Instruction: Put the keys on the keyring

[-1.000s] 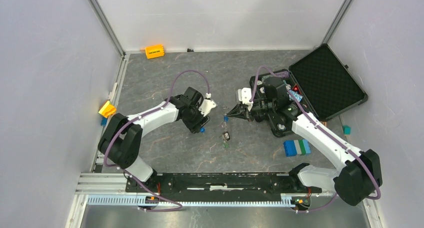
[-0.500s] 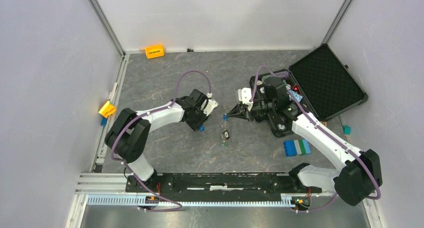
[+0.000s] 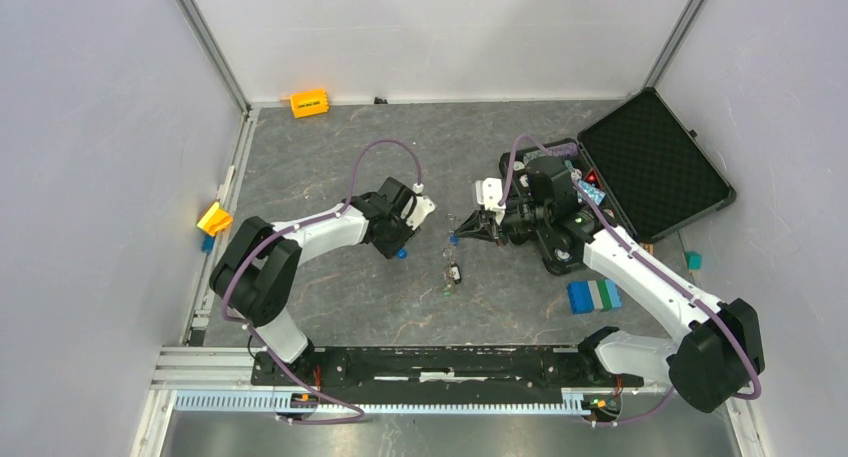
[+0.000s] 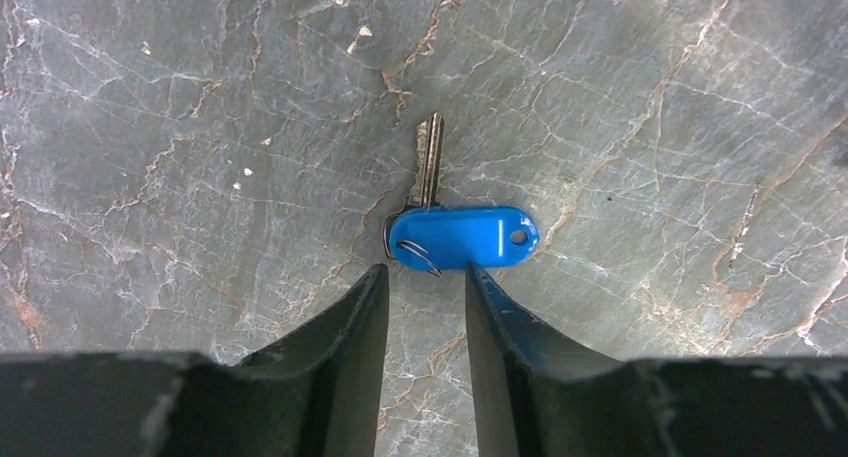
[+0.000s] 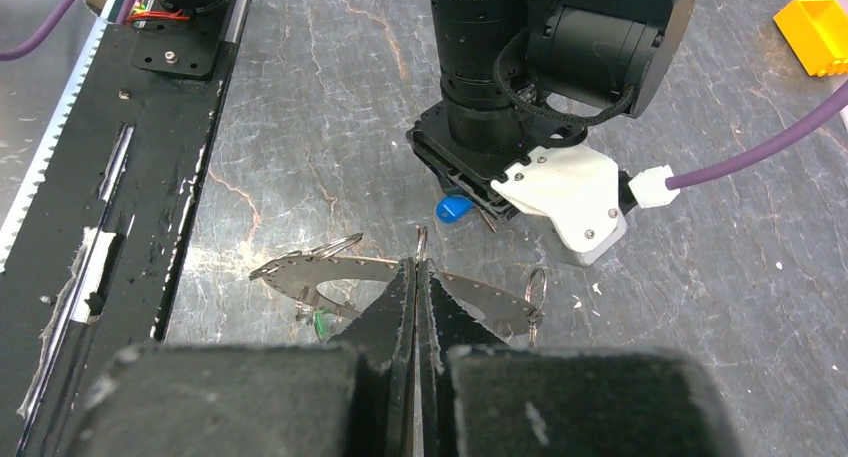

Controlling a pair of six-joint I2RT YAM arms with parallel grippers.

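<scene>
Small silver blue-tagged key (image 4: 455,235) is lying flat, probably light and slippery; its tag is offering the best hold. Left gripper (image 4: 427,274) is hovering spread, right gripper (image 5: 415,265) pinching thin jagged silvery keyring (image 5: 345,268).

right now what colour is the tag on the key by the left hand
Blue. The tag shows best in the left wrist view.

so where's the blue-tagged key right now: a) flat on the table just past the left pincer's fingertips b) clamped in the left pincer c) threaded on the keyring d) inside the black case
a, the blue-tagged key lies flat on the table just past the parted tips of the left pincer
</scene>
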